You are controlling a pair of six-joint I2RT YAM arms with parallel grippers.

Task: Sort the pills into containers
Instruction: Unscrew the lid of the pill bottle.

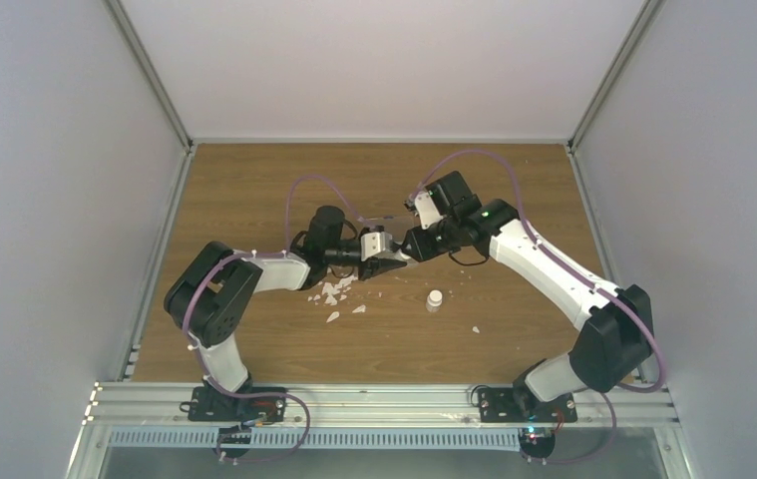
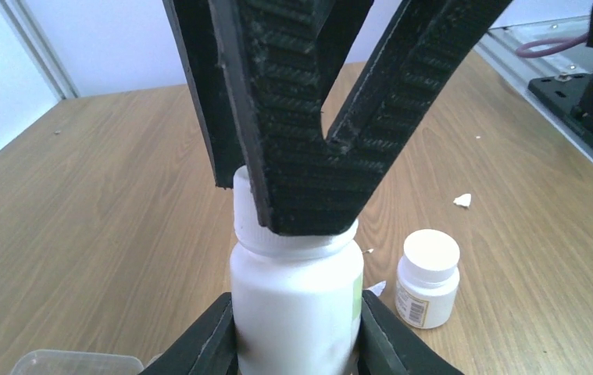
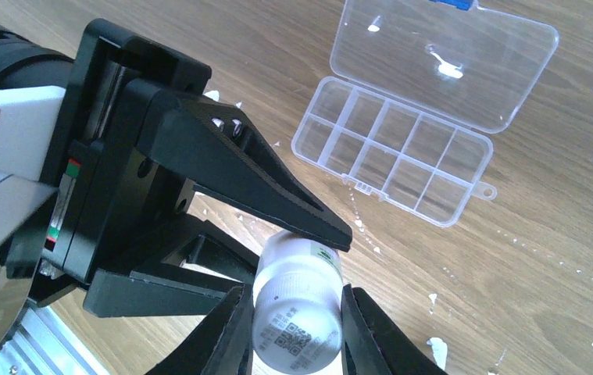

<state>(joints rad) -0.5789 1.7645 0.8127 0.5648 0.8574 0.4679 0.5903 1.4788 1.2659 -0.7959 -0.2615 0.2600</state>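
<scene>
table (image 2: 90, 203): matt grained wood | organiser box (image 3: 391, 160): clear glossy plastic | bottle (image 2: 297, 308): smooth plastic | right hand fingers (image 2: 285, 117): ribbed matt

Lab test cell: plain white panel walls (image 1: 374, 60), aluminium mounting rail (image 1: 384, 404), wooden tabletop (image 1: 254, 180).

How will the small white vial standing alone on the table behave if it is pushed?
The small vial stands upright on a narrow base, so a high push would likely tip it. Being cylindrical, it may then roll across the wooden table.
</scene>
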